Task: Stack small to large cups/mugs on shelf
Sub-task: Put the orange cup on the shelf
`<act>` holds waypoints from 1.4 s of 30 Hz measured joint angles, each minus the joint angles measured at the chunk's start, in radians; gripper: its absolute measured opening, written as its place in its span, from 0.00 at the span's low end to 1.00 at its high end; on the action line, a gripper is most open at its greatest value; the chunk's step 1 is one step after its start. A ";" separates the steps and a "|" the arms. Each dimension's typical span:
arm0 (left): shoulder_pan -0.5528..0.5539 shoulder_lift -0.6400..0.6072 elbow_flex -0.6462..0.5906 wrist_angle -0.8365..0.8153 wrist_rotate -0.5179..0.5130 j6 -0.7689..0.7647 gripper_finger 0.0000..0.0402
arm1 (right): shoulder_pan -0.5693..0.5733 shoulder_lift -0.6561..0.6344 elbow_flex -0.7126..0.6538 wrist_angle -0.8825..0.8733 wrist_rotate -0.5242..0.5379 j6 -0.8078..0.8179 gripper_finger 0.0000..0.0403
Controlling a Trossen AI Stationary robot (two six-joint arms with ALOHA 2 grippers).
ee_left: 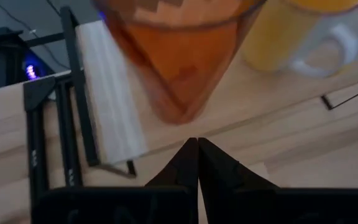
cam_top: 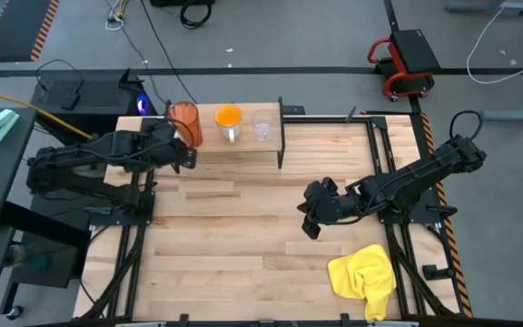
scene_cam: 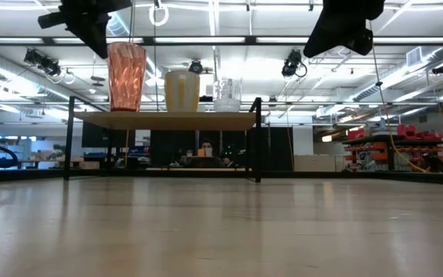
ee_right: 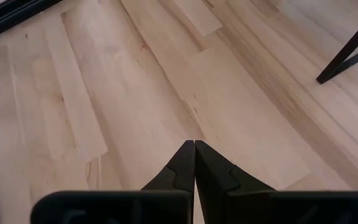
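Observation:
Three vessels stand in a row on the shelf [cam_top: 243, 145] at the table's far side. From left to right they are the amber tumbler [cam_top: 185, 123], the orange mug [cam_top: 229, 121] with a pale handle, and the clear glass cup [cam_top: 262, 126]. In the low view the tumbler [scene_cam: 126, 75], mug [scene_cam: 181, 91] and glass [scene_cam: 227, 94] rest upright on the board [scene_cam: 168, 120]. My left gripper [ee_left: 196, 144] is shut just short of the tumbler [ee_left: 179, 56], near its rim, with a gap between them. My right gripper [ee_right: 194, 145] is shut over bare tabletop, right of centre [cam_top: 311, 222].
A yellow cloth [cam_top: 366, 277] lies crumpled near the table's near right corner. The shelf's black legs [cam_top: 281, 136] stand at its ends. Bare wooden tabletop [cam_top: 234, 236] stretches between the two arms and toward the near edge.

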 joint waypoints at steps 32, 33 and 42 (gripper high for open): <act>0.240 0.029 0.001 0.156 0.103 0.218 0.02 | 0.002 0.000 0.000 0.001 0.000 -0.004 0.04; 0.246 0.034 0.001 0.157 0.108 0.219 0.02 | 0.002 0.000 0.000 0.001 0.000 0.001 0.04; 0.254 0.040 0.001 0.174 0.126 0.234 0.07 | 0.002 0.000 0.000 0.000 -0.001 0.009 0.04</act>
